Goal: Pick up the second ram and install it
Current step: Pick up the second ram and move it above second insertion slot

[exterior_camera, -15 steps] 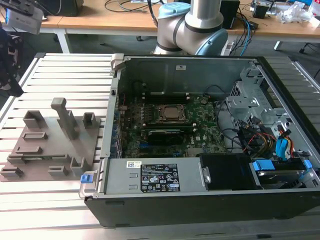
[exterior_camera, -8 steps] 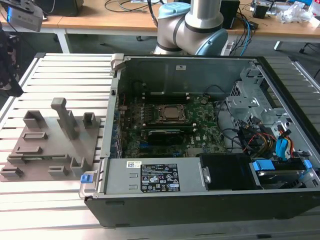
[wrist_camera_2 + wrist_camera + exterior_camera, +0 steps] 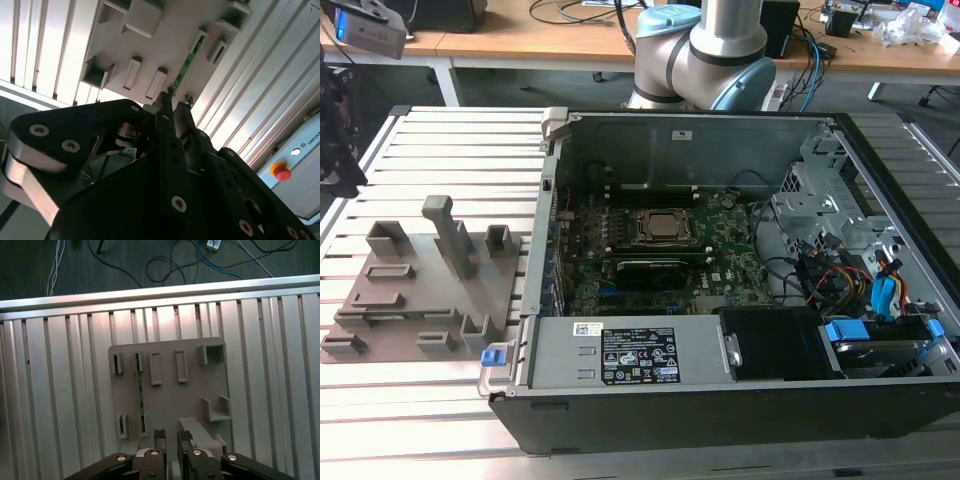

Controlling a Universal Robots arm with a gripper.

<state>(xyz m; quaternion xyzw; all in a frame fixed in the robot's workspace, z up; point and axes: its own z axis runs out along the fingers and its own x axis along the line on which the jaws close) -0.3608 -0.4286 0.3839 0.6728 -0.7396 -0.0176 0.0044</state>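
**STEP IN HAND: APPROACH TO PICK-UP, SECOND RAM NOT YET GRASPED**

In the first wrist view the tool (image 3: 172,436) hangs above the grey fixture plate (image 3: 170,405). Its fingertips (image 3: 160,436) stand a narrow gap apart with nothing between them. The tool is released and touches nothing.

The second ram (image 3: 140,395) stands on its long edge in the plate's slotted holders. It appears as a thin green line in both wrist views (image 3: 189,60). It lies well below the tool, clear of both fingers.

Judgement: the pick-up stage has barely begun and the install stage has not started. A grasp calls for three things:

- the gap centred over the stick's top edge
- the fingers set across its thin faces
- a straight lift out of the holders, with no tilt

The plate rests on the slatted metal surface (image 3: 60,390). In the exterior view, the open computer case (image 3: 690,365) lies beside the plate with its motherboard (image 3: 720,260) exposed.
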